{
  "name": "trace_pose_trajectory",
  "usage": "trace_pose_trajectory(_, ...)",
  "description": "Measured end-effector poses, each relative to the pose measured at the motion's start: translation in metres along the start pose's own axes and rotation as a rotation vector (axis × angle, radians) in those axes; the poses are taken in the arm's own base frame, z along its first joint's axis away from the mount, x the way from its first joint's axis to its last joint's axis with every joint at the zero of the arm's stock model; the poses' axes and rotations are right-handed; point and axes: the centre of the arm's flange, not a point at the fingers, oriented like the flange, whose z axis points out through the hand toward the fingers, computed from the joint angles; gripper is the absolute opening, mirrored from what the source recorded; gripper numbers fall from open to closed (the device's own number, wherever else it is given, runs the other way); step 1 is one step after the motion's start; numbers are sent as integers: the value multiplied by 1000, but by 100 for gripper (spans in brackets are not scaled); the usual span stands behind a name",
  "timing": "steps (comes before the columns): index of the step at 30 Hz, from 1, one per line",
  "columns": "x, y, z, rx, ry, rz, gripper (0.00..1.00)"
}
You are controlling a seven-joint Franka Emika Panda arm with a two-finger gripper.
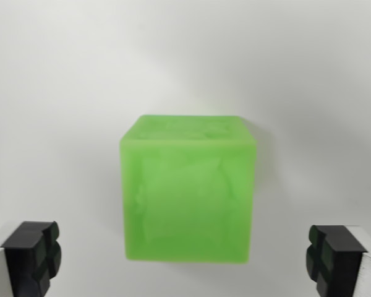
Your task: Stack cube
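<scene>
At the wrist view's left, in the bottom corner, one black finger pad [34, 257] of the tool [182, 260] shows on a pale grey finger body, cut off by the picture's edge. It stands clear of everything, with bare white surface [62, 93] between it and the cube.

In the middle sits the green cube [188, 192], translucent and slightly cloudy, with faint mottled marks in its top face and on one side. It rests flat on the surface, upright, its top face turned toward the camera and one side face showing as a narrow band above. A soft shadow lies beside its upper right edge. No edge or corner of the surface is in view, so its place on the surface cannot be told; it lies between the two fingers and a little beyond them.

At the wrist view's right, in the bottom corner, the other black pad [328, 260] shows on its grey finger body, also apart from the cube.

The tool's fingers are spread wide, touching nothing, with the cube in the gap between them
</scene>
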Motion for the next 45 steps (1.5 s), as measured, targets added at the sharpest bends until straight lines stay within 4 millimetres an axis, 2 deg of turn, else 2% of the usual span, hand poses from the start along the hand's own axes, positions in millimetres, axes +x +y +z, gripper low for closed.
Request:
trace_pose_trajectory(11, 0, 0, 37, 0, 0, 0, 100)
trace_pose_trajectory(25, 0, 0, 59, -1, 1, 0, 100)
trace_pose_trajectory(26, 0, 0, 59, -1, 1, -1, 0)
trace_pose_trajectory(45, 1, 0, 59, -1, 1, -1, 0)
